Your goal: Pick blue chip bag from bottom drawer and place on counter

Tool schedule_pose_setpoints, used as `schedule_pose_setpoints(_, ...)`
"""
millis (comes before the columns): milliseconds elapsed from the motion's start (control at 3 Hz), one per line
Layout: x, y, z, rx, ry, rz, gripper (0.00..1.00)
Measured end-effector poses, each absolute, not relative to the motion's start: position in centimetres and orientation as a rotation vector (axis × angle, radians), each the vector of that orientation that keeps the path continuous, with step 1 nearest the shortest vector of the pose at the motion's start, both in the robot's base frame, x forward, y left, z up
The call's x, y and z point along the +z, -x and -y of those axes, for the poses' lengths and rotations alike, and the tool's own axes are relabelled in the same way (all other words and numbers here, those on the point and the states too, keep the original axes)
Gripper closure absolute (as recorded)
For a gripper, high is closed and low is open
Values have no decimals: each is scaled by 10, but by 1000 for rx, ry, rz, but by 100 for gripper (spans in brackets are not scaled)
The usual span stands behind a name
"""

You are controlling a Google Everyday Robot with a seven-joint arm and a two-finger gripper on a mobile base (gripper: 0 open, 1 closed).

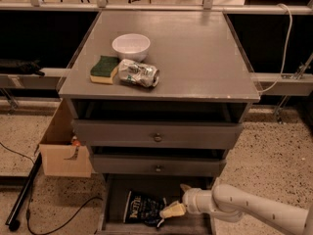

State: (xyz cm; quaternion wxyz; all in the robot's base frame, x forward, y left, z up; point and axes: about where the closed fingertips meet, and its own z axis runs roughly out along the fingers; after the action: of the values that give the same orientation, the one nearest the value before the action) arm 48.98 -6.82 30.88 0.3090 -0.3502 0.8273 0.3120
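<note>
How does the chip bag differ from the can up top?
The blue chip bag is dark navy with white lettering; the can is silver-green. The bag lies in the bottom drawer, with the gripper at its right edge; the can lies on the counter. Both are crumpled.

Overhead light is falling evenly on the counter (195,58), raising a pale sheen toward its rear. Beneath the counter, recesses are sitting in deep shadow. The gripper (169,212) is hanging in the dim bottom drawer (146,186), below the counter's front.
</note>
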Motion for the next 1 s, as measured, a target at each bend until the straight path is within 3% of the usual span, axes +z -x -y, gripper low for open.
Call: schedule_pose_setpoints(1000, 181, -502, 58, 863, 896, -2361, 0)
